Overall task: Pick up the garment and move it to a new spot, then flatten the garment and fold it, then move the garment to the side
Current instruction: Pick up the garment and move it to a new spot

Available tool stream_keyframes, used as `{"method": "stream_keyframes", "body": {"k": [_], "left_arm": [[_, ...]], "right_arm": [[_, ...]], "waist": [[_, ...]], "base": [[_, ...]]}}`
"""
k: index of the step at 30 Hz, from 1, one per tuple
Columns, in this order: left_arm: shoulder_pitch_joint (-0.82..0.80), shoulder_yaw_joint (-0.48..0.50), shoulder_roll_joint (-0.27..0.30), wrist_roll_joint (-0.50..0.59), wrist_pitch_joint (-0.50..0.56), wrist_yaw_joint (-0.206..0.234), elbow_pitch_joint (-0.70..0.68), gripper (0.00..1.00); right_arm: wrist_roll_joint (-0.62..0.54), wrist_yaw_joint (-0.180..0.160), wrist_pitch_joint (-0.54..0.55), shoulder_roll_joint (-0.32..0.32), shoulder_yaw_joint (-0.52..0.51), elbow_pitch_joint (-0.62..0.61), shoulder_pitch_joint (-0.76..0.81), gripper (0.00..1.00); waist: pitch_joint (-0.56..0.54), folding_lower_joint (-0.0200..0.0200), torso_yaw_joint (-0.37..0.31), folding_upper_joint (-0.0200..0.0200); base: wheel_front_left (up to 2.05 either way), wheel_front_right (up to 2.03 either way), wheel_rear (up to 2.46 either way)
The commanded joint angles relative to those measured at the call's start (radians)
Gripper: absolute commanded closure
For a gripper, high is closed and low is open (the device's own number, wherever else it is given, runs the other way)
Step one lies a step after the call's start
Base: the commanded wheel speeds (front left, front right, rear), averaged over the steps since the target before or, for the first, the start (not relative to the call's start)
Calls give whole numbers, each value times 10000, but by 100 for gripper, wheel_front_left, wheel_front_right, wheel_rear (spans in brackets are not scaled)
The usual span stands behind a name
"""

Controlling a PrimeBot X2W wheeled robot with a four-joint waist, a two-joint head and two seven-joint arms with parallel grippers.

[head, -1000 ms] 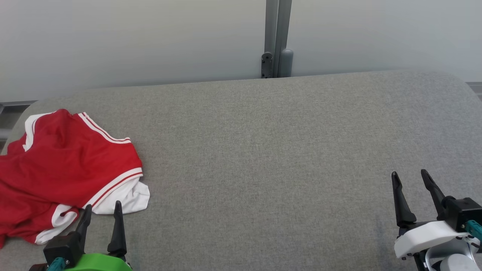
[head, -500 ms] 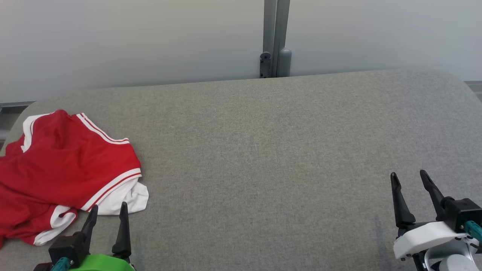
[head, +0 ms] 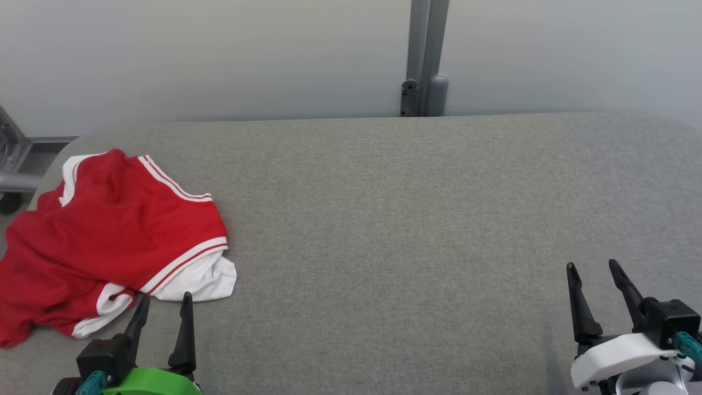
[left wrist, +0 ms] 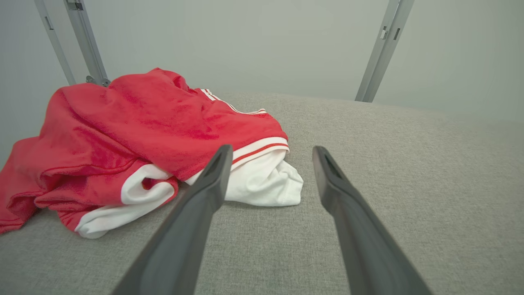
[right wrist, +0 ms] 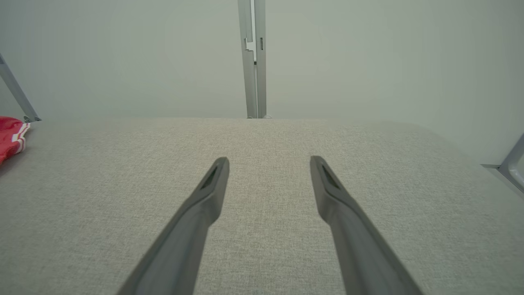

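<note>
One broad grey upholstered table (head: 417, 219) takes up most of the head view, backed by pale wall panels and a metal post (head: 425, 55). On its far left end, close to the rounded edge, lies the crumpled red garment (head: 109, 230) with white striped trim, heaped in loose folds and not yet picked up. The right gripper (head: 592, 266) hovers over bare fabric at the opposite end, well apart from the garment, with its fingers spread and empty. The left gripper (head: 166, 299) sits just short of the heap, fingers also apart with nothing between them, pointing at the white fold (left wrist: 266, 184) that sticks out nearest to it.

Closing on that white fold alone would likely catch only one layer, so the heap could trail, twist, or slip off the nearby table edge. Coming in too low, the fingertips might snag the upholstery.
</note>
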Motion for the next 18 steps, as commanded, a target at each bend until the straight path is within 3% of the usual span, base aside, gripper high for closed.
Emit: {"method": "stream_keyframes", "body": {"k": [1, 11, 18], "left_arm": [[-62, 3, 82, 64, -34, -30, 16, 0], [331, 358, 338, 26, -34, -26, 43, 0], [563, 524, 345, -21, -32, -27, -141, 0]], "right_arm": [[12, 4, -31, 62, -6, 4, 121, 0], [67, 2, -31, 292, 609, 131, -146, 0], [62, 2, -31, 318, 938, 239, -403, 0]], "waist": [[-155, -1, 790, 0], [-454, -1, 3346, 0], [-370, -1, 3877, 0]], "base": [[0, 0, 0], [0, 0, 0], [0, 0, 0]]}}
